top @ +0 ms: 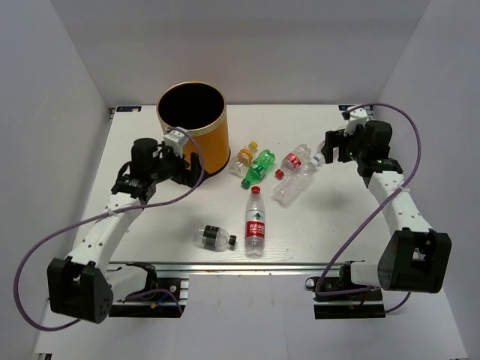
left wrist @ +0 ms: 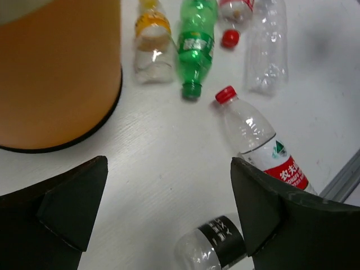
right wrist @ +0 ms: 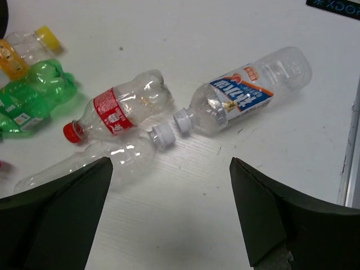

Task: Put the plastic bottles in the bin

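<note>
While left gripper (top: 193,169) & right gripper (top: 328,148) hang spread, empty, you've all visible bottles (top: 256,221) outside bin (top: 201,144); none binned afaict.

A white table (top: 337,225) is seen, closed in on three sides by plain white walls: a back wall (top: 247,52), a left wall (top: 45,150) and a right wall (top: 450,97). The table's near edge is finished with a silver metal rail (top: 225,264). A small metal bracket (top: 124,110) is fixed at the far left corner. In the left wrist view, faint streaks are shown in the white surface. In the right wrist view, a black strip (right wrist: 334,4) with pale lettering, too small to be read, is cut off at the upper right corner.
</note>
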Controlling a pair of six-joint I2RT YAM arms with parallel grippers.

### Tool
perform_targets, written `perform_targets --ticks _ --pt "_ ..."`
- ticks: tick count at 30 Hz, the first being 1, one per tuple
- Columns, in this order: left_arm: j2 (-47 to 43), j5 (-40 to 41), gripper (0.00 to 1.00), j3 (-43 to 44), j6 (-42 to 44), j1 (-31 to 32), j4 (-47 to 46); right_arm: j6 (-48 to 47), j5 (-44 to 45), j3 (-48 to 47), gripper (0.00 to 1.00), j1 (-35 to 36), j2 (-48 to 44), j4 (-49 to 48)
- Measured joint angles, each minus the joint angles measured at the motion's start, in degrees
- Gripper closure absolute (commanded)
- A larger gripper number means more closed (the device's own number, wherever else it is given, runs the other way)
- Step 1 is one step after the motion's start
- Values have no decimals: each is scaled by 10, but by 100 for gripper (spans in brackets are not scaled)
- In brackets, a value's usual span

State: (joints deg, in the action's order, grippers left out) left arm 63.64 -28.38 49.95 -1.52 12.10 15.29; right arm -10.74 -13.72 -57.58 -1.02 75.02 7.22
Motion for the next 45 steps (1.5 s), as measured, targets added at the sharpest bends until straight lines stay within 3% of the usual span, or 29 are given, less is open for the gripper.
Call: perform_targets --ticks 4,7,8,10,11,12,13,14,17,18,25,36,45 --pt "65 -8 3 44 44 38 56 -19 -3 0 10 5 -1 40" --pt "117 -3 14 85 74 70 101 -57 -19 0 10 5 -1 67" --pt "136 2 24 103 84 82 116 -76 -31 0 11 5 -1 81" --pt "162 13 38 128 98 101 138 -102 -51 -4 33 5 0 113" --pt "176 19 47 142 108 113 151 -112 -63 -10 65 5 3 130" --pt "186 25 50 153 114 122 162 -122 -76 -17 75 5 6 144" --pt "196 32 51 164 122 131 173 -126 -87 -26 79 6 10 158" --pt "205 37 51 175 129 141 184 -129 -95 -34 66 7 12 169" --pt "235 56 31 204 155 172 219 -148 -130 -54 21 7 17 200" --pt "246 61 29 213 164 183 229 -153 -139 -55 12 7 17 208" --pt "308 77 13 231 221 270 313 -215 -194 -54 10 8 19 267" --pt "292 156 10 229 240 375 429 -251 -219 -53 10 25 80 294" --pt "284 233 7 177 230 406 471 -255 -228 -78 10 26 120 304"
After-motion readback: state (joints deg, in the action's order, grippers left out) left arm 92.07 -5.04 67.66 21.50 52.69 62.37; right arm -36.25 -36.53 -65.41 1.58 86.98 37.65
